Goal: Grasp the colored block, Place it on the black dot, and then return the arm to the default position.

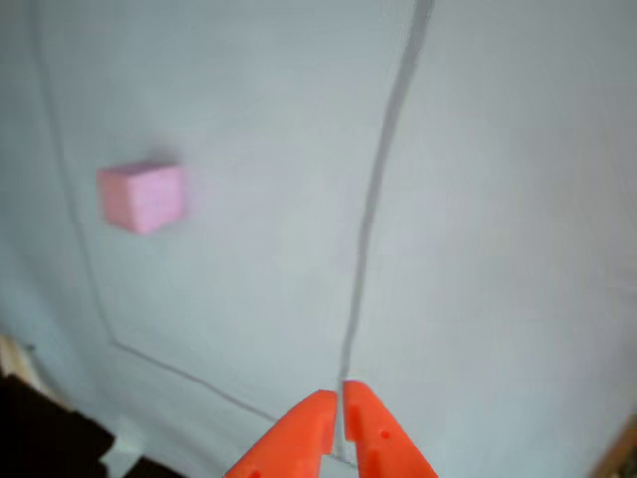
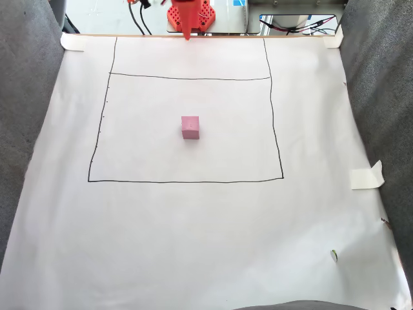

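Observation:
The colored block is a light pink cube; in the fixed view the block (image 2: 190, 127) sits inside the drawn rectangle, near its middle. The other view has the block (image 1: 142, 197) at the upper left, resting on the white paper. The arm's orange gripper (image 1: 340, 391) enters that view from the bottom edge, its two pointed fingers pressed together with nothing between them, far from the block. In the fixed view the gripper (image 2: 188, 33) hangs at the paper's far edge, pointing down. The black dot is hidden or out of view.
A black-lined rectangle (image 2: 271, 129) marks the white paper (image 2: 193, 245). Grey fabric (image 2: 26, 97) flanks both sides. A tape tab (image 2: 366, 176) sticks up at the right. A small dark speck (image 2: 333, 255) lies near the lower right. Cables (image 2: 303, 26) crowd the far edge.

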`<action>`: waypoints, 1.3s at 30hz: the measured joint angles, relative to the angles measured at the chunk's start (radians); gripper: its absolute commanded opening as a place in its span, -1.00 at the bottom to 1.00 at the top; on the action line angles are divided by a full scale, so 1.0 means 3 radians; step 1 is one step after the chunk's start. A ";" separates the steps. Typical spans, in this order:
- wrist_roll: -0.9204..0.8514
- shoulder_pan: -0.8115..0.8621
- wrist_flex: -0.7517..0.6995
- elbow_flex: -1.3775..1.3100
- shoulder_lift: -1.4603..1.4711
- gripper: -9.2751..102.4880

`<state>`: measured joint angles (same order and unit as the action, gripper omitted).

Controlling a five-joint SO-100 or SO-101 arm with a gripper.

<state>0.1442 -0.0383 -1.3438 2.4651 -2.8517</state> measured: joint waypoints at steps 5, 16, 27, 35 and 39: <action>-0.0133 -0.0056 -0.0348 0.0363 -0.0701 -0.83; -0.0312 0.0041 -0.0031 0.0941 -0.1396 -0.83; -0.0588 0.0194 0.1048 0.1698 -0.1381 -0.83; -0.0644 0.0102 0.1232 0.1917 -0.1381 -0.83; -0.0624 0.0102 0.1227 0.1917 -0.1381 -0.83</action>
<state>-0.0430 -0.0077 -0.9756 3.0403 -3.2658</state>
